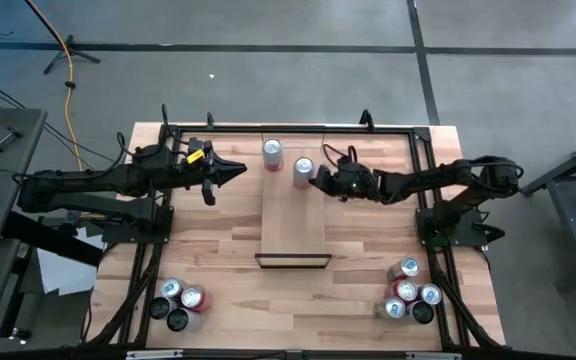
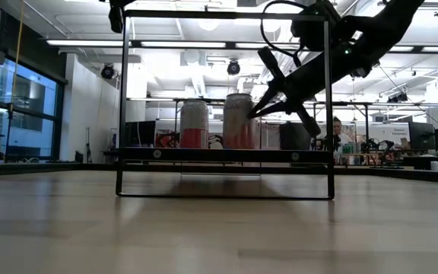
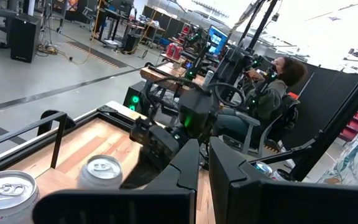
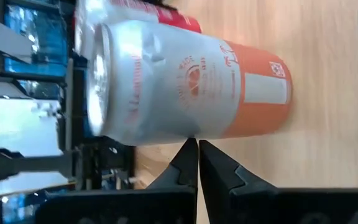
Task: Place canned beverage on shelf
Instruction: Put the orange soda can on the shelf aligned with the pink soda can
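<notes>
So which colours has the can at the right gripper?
Silver and orange can, best in right wrist view.

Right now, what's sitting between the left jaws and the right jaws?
In the high view, two cans stand on the shelf between them: the red can nearer the left gripper, the orange can against the right gripper.

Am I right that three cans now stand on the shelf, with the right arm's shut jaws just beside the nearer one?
Not quite: only two cans stand on the shelf, a red one and an orange one, as the high view shows. The rest holds: the right gripper sits beside the orange can with its jaws shut.
</notes>
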